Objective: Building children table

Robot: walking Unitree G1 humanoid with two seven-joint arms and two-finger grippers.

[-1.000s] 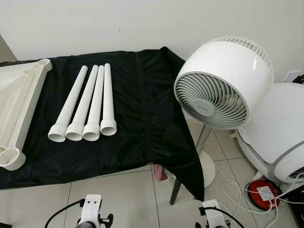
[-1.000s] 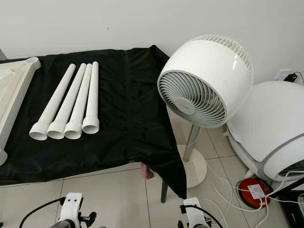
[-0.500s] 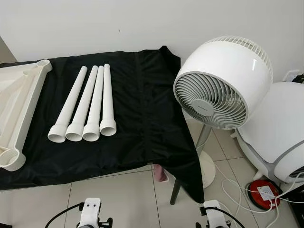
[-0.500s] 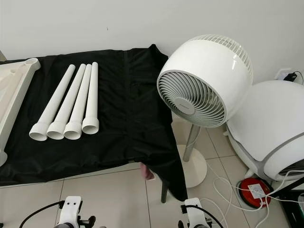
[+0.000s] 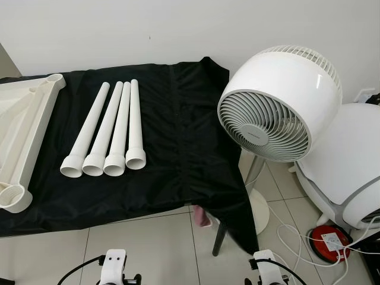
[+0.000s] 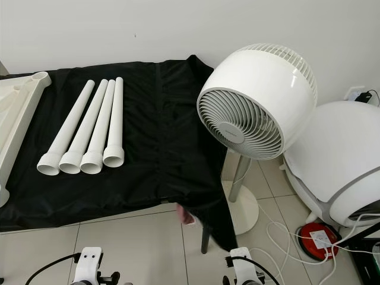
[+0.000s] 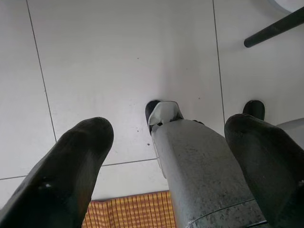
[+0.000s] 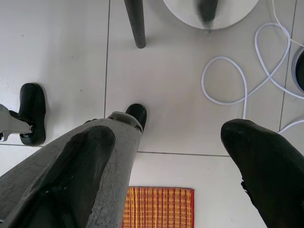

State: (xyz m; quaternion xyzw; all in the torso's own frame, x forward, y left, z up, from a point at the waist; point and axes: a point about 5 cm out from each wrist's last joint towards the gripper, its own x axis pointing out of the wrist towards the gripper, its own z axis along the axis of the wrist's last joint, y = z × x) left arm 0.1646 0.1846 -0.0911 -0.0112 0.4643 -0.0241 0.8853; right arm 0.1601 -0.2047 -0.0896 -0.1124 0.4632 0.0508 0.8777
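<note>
Black-draped table (image 5: 178, 148): four white legs (image 5: 110, 133), tabletop (image 5: 24, 127).

Plain white wall (image 5: 178, 24) behind. Table draped in a black cloth (image 5: 178, 136), standing on pale tiled floor (image 5: 160, 249). White pedestal fan (image 5: 276, 104) just off the table's right edge; white cables (image 5: 297, 237) trail across the tiles near it.

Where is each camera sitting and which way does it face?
Left eye view: on the head, looking forward and down at four white plastic tube legs on a black cloth-covered table, a round white pedestal fan beside it.
Right eye view: the same scene, shifted sideways.
Left wrist view: looks down along the open left hand at the white tiled floor and the robot's grey leg.
Right wrist view: looks down along the open right hand; both wrists share floor.
</note>
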